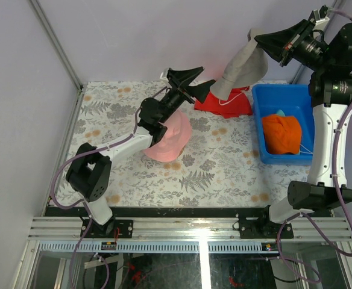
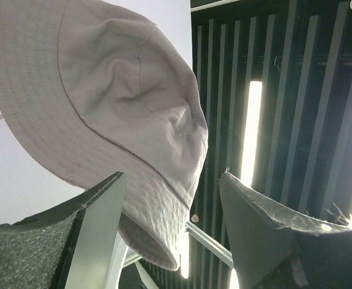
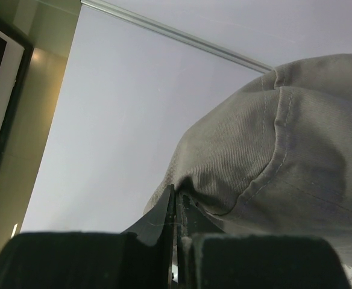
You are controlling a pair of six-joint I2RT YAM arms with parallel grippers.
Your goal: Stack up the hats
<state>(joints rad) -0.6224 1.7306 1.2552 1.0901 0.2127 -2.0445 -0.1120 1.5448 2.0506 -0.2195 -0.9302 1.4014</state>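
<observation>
My right gripper [image 1: 261,41] is shut on the grey hat [image 1: 243,67] and holds it high above the back of the table; the pinch on its fabric shows in the right wrist view [image 3: 177,201], with the hat [image 3: 272,156] to the right. My left gripper [image 1: 198,83] is open just left of and below the hanging hat. In the left wrist view its jaws [image 2: 173,205] stand wide apart, with the hat [image 2: 103,102] above them and its brim hanging down between them. The pink hat [image 1: 167,139] lies on the table under the left arm. The orange hat [image 1: 282,133] lies in the blue bin, with a bit of the teal hat [image 1: 280,112] behind it.
A blue bin [image 1: 259,123] stands at the right of the table. A flat red hat [image 1: 224,102] lies at the back under the hanging hat. Frame posts rise at the back left and back right.
</observation>
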